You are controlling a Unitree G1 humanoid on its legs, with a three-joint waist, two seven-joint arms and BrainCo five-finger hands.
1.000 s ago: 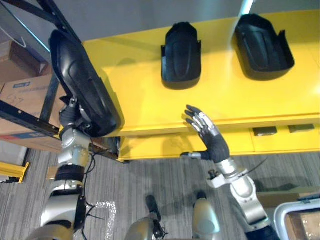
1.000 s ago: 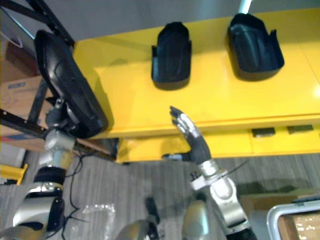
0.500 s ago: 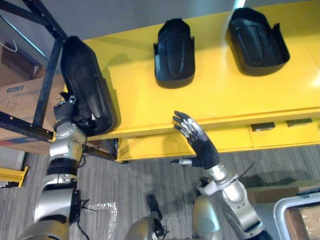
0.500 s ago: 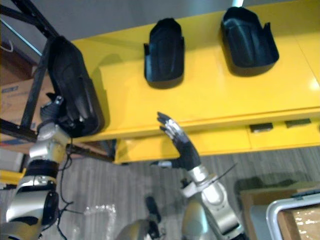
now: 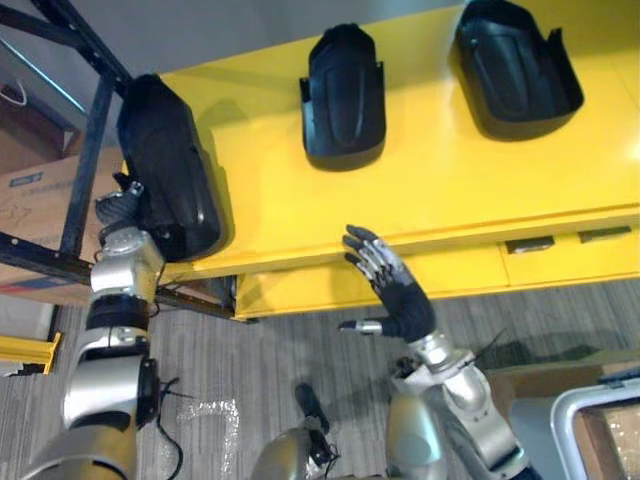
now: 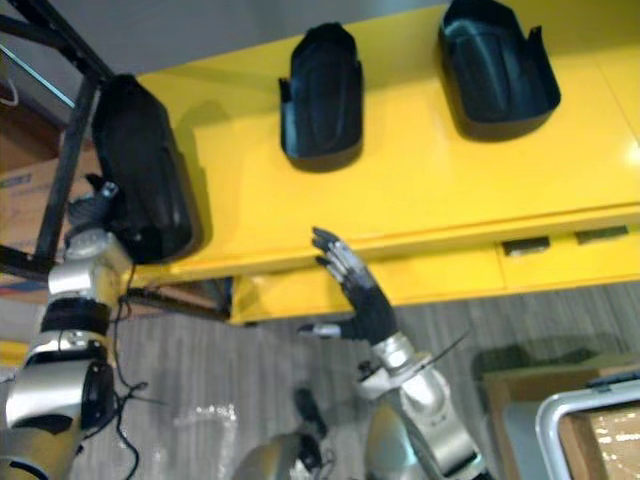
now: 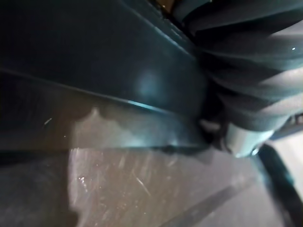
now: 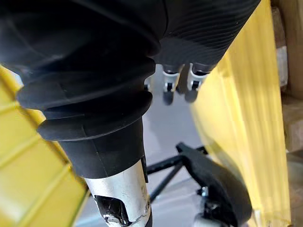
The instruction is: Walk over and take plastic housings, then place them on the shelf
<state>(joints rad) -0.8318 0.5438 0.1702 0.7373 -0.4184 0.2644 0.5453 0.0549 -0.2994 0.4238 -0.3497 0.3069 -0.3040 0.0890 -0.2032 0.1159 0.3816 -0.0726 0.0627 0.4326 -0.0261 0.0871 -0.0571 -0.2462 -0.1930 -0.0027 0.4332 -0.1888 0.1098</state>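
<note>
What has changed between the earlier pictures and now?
The left hand has turned the black housing that it holds straighter and brought it further over the left end of the yellow shelf. The right hand stays open before the shelf's edge; the two other housings lie as before.

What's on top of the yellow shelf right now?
Two black housings lie apart on the shelf; a third housing, held by the left hand, covers its left end. Contact underneath is hidden.

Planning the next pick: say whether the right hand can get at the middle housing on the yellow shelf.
Probably yes. The right hand, open, hovers at the front edge of the yellow shelf; the middle housing lies further back with bare surface between them, though it looks a fair stretch.
</note>
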